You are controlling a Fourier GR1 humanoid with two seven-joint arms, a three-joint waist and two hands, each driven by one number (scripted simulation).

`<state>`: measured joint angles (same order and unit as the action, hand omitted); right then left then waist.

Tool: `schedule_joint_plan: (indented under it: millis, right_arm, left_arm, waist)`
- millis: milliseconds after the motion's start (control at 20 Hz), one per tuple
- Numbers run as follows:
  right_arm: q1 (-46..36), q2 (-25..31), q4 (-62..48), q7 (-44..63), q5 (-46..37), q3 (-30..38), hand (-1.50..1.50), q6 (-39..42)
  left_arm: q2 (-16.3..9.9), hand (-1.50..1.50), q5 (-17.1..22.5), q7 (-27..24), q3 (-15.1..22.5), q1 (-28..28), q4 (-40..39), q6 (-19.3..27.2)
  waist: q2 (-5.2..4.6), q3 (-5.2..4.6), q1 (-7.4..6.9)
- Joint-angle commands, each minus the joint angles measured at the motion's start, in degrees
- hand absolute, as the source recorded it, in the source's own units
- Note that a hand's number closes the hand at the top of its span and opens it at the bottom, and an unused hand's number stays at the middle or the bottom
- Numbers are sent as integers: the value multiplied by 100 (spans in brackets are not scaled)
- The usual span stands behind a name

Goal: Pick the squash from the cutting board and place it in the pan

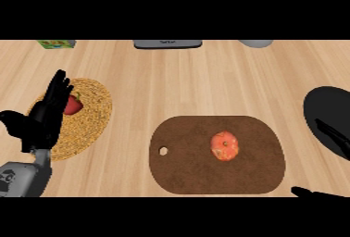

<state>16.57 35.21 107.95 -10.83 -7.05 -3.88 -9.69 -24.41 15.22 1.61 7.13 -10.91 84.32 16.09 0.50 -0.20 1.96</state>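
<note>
Right hand (309,192): its fingers show over the pan at the right edge, its thumb at the lower right edge, the rest cut off; cannot tell how its fingers stand.
Left hand (42,115): at the left, fingers up and straight, close together, the thumb out to the left, holding nothing; it covers part of the mat and the red thing's left side.
Board (184,171): dark brown, rounded, lying flat on the table (171,78) near the middle; a small hole near its left edge.
Squash (224,145): orange, roundish, lying on the board right of its middle, well apart from both hands.
Pan (328,111): black, at the right edge, partly cut off; the right hand's dark fingers reach across its lower part.
Mat (92,109): woven, straw-coloured, round, left of the board and apart from it.
Red thing (74,104): on the mat, half hidden by the left hand; hard to make out.
Far edge: a green box (57,44) at the left, a grey flat thing (168,44) in the middle, a pale rounded thing (256,43) to the right, all cut off at the top.
</note>
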Motion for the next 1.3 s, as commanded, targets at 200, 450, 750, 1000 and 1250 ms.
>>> schedule_joint_plan:
  millis: [200, 450, 750, 1000, 1250]
  right_arm:
    - [-3, 1285, 2054, 2770, 105, 585, -150, 1026]
    - [-1497, 1514, 2125, 4159, 47, 397, -150, 1355]
    - [-2353, 784, 2226, 5036, -95, -539, -150, 1649]
    - [-3198, 379, 1468, 4972, 331, -717, -150, 2160]
    - [-3545, -374, 1803, 6405, -754, -1791, -150, 2072]
  left_arm:
    - [-18, 0, 40, -102, -143, 3, -49, -264]
    - [253, 0, -134, -122, -4, -7, -1, -211]
    - [524, 0, -427, 92, -44, -328, -146, -83]
    - [484, 0, -435, 126, -168, -392, -250, -357]
    - [525, 0, -565, 153, -276, -294, -116, -365]
  waist:
    - [-41, 5, -149]
    - [-66, 11, -300]
    - [-59, 16, -249]
    - [-63, 17, -258]
    - [-50, 15, -240]
